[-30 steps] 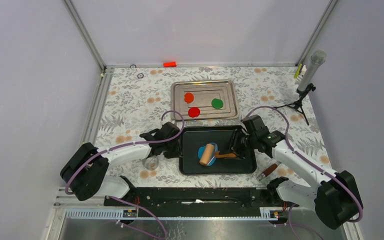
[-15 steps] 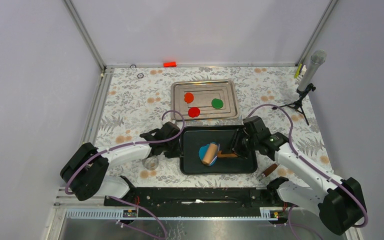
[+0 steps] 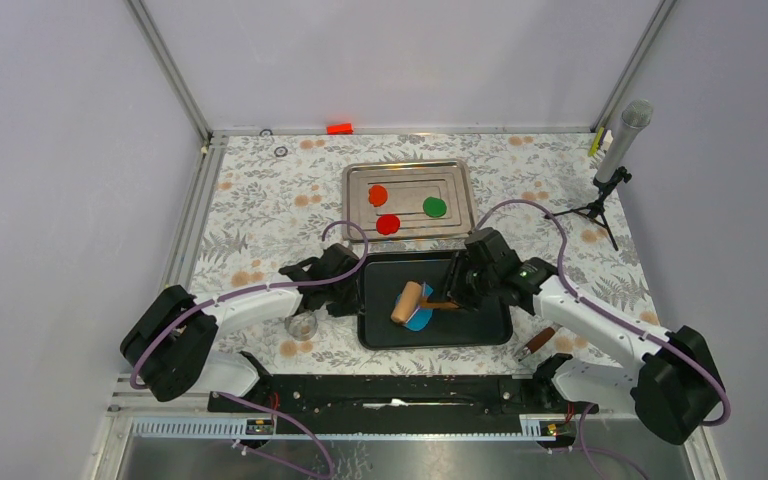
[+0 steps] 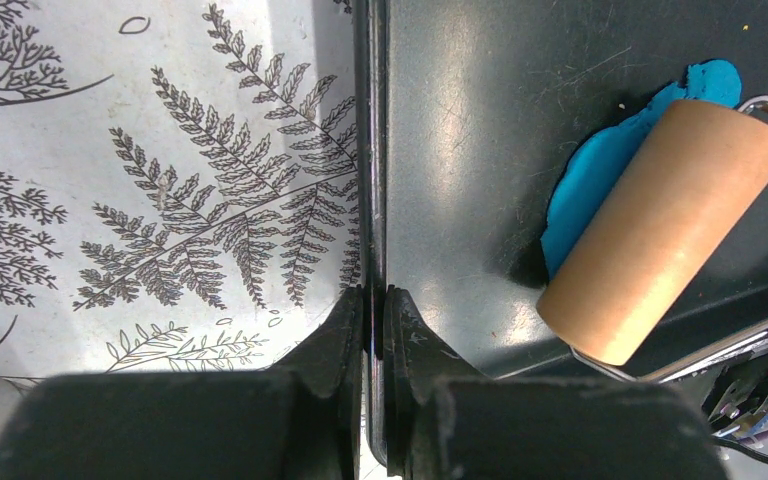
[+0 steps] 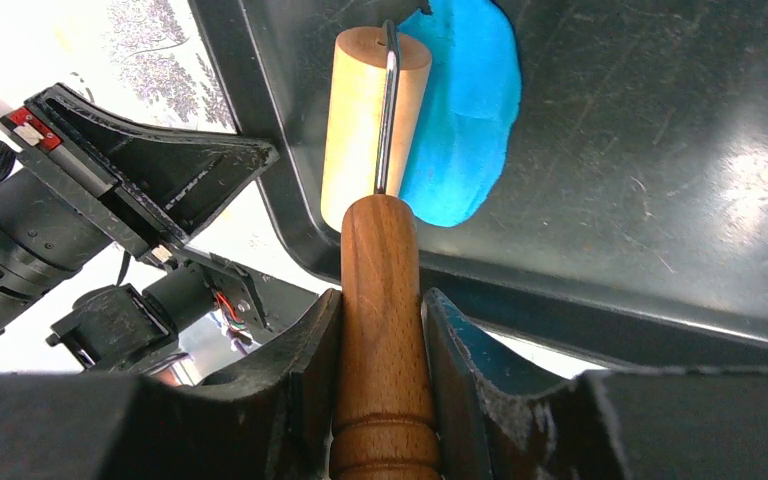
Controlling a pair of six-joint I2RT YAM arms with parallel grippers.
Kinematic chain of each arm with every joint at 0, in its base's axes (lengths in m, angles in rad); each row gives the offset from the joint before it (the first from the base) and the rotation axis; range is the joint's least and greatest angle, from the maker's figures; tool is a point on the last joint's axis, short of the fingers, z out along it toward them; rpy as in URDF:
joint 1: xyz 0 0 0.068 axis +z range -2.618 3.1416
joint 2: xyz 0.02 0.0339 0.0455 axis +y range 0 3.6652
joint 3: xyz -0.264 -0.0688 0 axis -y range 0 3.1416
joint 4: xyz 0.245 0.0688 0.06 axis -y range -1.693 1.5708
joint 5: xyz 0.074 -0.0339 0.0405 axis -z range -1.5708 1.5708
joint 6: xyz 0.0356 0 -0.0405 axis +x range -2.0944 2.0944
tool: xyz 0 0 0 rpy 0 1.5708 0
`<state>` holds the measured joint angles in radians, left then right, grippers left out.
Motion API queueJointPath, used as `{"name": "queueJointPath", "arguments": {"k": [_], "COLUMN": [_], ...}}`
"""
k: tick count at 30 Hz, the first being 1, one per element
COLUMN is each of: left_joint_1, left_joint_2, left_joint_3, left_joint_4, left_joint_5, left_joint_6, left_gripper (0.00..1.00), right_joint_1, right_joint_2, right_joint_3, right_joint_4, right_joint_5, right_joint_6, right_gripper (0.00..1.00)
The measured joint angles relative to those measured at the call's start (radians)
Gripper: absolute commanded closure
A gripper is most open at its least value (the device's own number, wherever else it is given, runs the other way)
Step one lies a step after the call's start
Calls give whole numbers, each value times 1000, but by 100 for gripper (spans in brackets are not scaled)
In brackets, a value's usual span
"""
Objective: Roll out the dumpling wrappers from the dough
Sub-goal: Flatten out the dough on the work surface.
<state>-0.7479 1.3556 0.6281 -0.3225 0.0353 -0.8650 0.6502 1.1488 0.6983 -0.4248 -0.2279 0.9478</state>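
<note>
Two claws busy — left claw (image 4: 372, 318) pinches the 9 o'clock rim of the black tray (image 4: 460, 150), right claw (image 5: 381, 312) clamps the roller (image 5: 368, 110) by its handle; roller sits on the blue dough (image 5: 465, 110) inside — three wrappers (image 3: 388, 223) at 12 o'clock.

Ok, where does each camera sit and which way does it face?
Top external: above and behind, facing down on the floral table; both arms show.
Left wrist: looks down past the left gripper, shut on the black rectangular tray's rim.
Right wrist: looks along the right gripper, shut on the wooden roller's handle.
Shared: roller on flat blue clay dough.
</note>
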Motion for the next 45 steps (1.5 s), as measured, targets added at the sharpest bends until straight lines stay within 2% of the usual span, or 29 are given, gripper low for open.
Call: {"name": "queueJointPath", "arguments": {"k": [4, 11, 19, 34, 45], "left_joint_1": [0, -1, -2, 0, 0], "left_joint_2": [-1, -2, -1, -1, -1], "left_joint_3": [0, 0, 0, 0, 0], "left_joint_4": [0, 10, 10, 5, 5], "left_joint_5": [0, 9, 12, -3, -2], "left_joint_6": [0, -5, -5, -5, -4], "left_gripper": [100, 100, 100, 100, 100], "right_joint_1": [23, 32, 32, 34, 69], "right_joint_2": [3, -63, -37, 0, -18], "right_joint_3": [5, 7, 56, 55, 51], "right_joint_4": [19, -48, -94, -24, 11], "right_joint_5": [39, 116, 134, 134, 193], "right_joint_6": [4, -32, -90, -129, -174], "right_gripper": [100, 100, 100, 100, 100]}}
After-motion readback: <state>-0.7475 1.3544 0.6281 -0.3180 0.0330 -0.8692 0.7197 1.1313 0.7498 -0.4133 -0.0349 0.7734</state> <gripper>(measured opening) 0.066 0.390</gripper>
